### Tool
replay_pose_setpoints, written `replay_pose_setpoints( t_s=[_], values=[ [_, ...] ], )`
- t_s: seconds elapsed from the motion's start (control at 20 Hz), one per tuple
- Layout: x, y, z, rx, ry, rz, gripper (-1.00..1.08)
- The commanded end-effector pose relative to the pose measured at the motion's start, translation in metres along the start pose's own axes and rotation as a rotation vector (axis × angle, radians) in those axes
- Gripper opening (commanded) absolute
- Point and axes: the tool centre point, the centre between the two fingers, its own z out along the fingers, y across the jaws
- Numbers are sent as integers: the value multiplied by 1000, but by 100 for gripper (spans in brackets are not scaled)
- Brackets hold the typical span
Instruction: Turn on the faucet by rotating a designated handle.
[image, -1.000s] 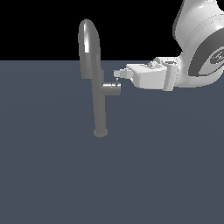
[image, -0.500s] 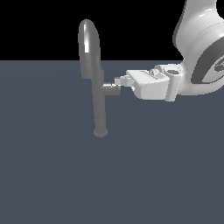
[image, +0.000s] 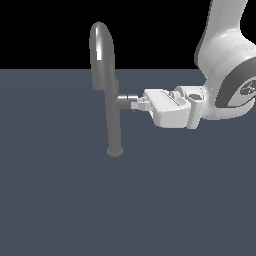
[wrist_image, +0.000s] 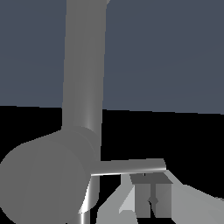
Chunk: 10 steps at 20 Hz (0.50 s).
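Note:
The faucet (image: 114, 120) is a tall shiny grey column with an arched spout, standing on a small round base on the floor. Its short side stub (image: 124, 101) points to the exterior view's right. My gripper (image: 136, 104) is at the end of that stub, with its fingers closed together. In the wrist view the faucet column (wrist_image: 85, 65) and the round stub (wrist_image: 43, 179) fill much of the frame. The handle (wrist_image: 131, 166), a thin grey pin, sticks out from the stub. My shut gripper (wrist_image: 151, 183) lies right against the pin. In the exterior view the pin is hidden by my fingers.
The flat dark blue-grey floor (image: 60, 200) spreads around the faucet base. My white arm (image: 225, 85) reaches in from the exterior view's upper right. Nothing else shows.
My gripper has moved down and a little toward the faucet, to the stub's end. The pin that stood up from the stub no longer shows above it in the exterior view.

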Motion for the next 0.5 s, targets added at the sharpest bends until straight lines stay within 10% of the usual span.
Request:
replay_pose_setpoints(
  t_s=[0.0,0.45],
  values=[
    [26,9,0,5,2,40,-100],
    [43,-4,0,4,1,31,-100]
  ],
)
